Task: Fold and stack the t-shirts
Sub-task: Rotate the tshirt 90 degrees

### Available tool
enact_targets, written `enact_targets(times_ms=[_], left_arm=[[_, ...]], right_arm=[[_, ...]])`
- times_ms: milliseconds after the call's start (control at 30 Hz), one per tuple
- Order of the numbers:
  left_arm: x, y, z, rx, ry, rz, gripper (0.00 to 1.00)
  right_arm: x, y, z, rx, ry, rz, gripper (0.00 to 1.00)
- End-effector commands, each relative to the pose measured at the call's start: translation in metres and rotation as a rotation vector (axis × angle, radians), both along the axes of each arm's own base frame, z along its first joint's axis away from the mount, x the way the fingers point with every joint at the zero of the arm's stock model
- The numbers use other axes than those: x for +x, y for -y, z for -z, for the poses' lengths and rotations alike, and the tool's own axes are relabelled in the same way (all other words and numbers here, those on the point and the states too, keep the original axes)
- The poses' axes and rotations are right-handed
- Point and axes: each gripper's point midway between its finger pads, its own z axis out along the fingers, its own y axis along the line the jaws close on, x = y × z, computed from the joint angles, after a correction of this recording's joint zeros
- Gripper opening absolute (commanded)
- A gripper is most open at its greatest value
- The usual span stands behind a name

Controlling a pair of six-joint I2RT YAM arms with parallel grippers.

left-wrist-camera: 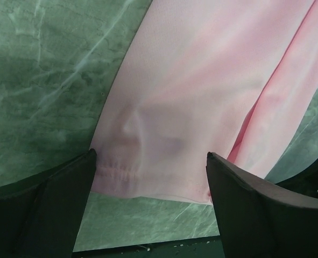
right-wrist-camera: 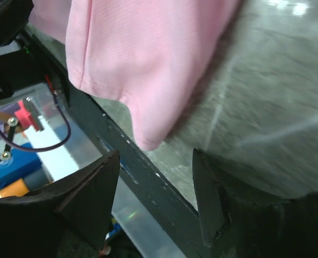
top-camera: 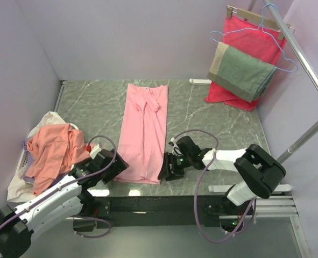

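Your left claw (left-wrist-camera: 150,161) gapes wide astride the hem (left-wrist-camera: 148,185) of the pink shirt (top-camera: 144,131), your right claw (right-wrist-camera: 156,156) stands parted and empty with the corner (right-wrist-camera: 148,137) just ahead of its jaws, so seat both fully over the edge, then pinch together.

Pink t-shirt (top-camera: 144,129) folded lengthwise, centre; salmon t-shirt (top-camera: 54,153) crumpled far left.

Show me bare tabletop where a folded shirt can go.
Widest bare patch: table between the pink t-shirt and the hanging red cloth. A narrower one lies far-left, between that shirt and the shirt pile. Crowded: near edge, where left gripper and right gripper flank the hem.
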Motion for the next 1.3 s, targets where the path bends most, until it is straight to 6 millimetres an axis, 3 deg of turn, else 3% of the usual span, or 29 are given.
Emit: enact_targets(times_ms=[0,267,433,600,700,767,833,867,933,967,1000,1067,1133,1200,1267], left_arm=[[-0.019,-0.012,0.019,0.066,-0.106,-0.019,0.86],[-0.018,-0.01,0.021,0.108,-0.124,-0.001,0.73],[-0.019,-0.005,0.022,0.115,-0.129,0.02,0.51],[-0.022,0.007,0.024,0.081,-0.139,0.057,0.22],[-0.025,0.01,0.025,0.092,-0.161,0.07,0.06],[-0.026,0.015,0.021,0.098,-0.162,0.092,0.05],[-0.031,0.02,0.017,0.108,-0.173,0.12,0.08],[-0.034,0.02,0.016,0.115,-0.18,0.128,0.17],[-0.04,0.021,0.014,0.13,-0.195,0.144,0.27],[-0.042,0.021,0.013,0.134,-0.197,0.142,0.34],[-0.042,0.022,0.012,0.133,-0.195,0.138,0.55],[-0.036,0.019,0.004,0.152,-0.16,0.12,0.61],[-0.025,0.021,-0.014,0.146,-0.098,0.101,0.76],[-0.009,0.01,-0.031,0.186,-0.02,0.04,0.94],[0.012,0.01,-0.054,0.196,0.08,-0.001,0.99]], right_arm=[[-0.002,-0.013,0.002,0.008,-0.023,-0.048,0.6],[0.005,-0.018,0.019,-0.033,-0.038,-0.054,0.47],[0.007,-0.019,0.021,-0.036,-0.032,-0.059,0.34],[0.014,-0.004,0.024,-0.087,-0.009,-0.015,0.02],[0.016,0.009,0.025,-0.148,0.021,0.004,0.0],[0.017,0.017,0.025,-0.177,0.033,0.014,0.0],[0.019,0.029,0.024,-0.223,0.058,0.034,0.0],[0.018,0.034,0.024,-0.24,0.07,0.033,0.0],[0.018,0.044,0.021,-0.282,0.087,0.044,0.0],[0.018,0.045,0.018,-0.278,0.109,0.024,0.21],[0.019,0.045,0.011,-0.269,0.13,0.014,0.43],[0.031,0.047,0.001,-0.293,0.185,0.038,0.68],[0.045,0.053,-0.015,-0.324,0.267,0.062,0.71],[0.082,0.061,-0.044,-0.372,0.408,0.151,0.76],[0.119,0.06,-0.075,-0.36,0.533,0.211,0.79]])
